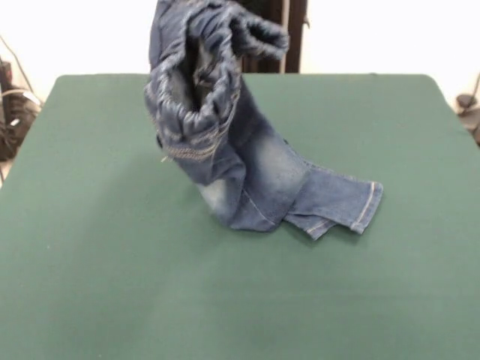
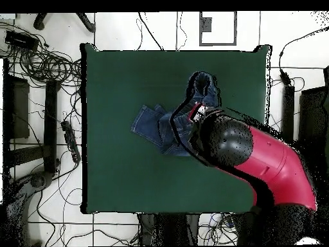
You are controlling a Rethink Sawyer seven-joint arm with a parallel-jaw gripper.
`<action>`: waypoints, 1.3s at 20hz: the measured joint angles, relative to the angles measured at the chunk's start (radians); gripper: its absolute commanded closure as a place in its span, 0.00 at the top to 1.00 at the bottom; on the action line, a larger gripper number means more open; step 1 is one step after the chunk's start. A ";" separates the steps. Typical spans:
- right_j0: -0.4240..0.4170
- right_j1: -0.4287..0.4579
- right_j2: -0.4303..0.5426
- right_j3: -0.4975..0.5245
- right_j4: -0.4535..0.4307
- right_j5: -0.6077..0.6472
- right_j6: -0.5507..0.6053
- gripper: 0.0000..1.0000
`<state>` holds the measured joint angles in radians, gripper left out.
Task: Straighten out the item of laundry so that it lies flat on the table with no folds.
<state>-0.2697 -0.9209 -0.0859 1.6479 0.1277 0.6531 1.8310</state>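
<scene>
One green table, jeans half lifted

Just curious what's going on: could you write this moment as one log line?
jeans: waistband end lifted, leg ends on table | folds: remain | tool: hidden | arm: above jeans

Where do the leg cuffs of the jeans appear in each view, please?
Front view: leg cuffs lie on the table, right of centre, waistband lifted at top.
Overhead view: cuffs lie left of centre, arm to their right.
Shared landmark: the raised waistband.
</scene>
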 measured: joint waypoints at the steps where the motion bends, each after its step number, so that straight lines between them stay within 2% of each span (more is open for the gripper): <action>1: -0.016 0.005 0.018 0.000 -0.012 -0.007 0.000 0.00; 9: -0.090 0.023 0.128 0.000 -0.130 -0.022 0.000 0.00; 13: -0.146 0.023 0.193 -0.003 -0.175 -0.022 0.000 0.00; 14: -0.189 0.027 0.232 -0.009 -0.194 -0.022 -0.004 0.00; 17: -0.236 0.041 0.269 -0.024 -0.217 -0.022 -0.014 0.00; 20: -0.330 0.102 0.334 -0.078 -0.263 -0.021 -0.043 0.00; 26: -0.416 0.193 0.394 -0.147 -0.325 -0.020 -0.087 0.00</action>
<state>-0.6860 -0.7278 0.3077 1.5005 -0.1973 0.6332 1.7435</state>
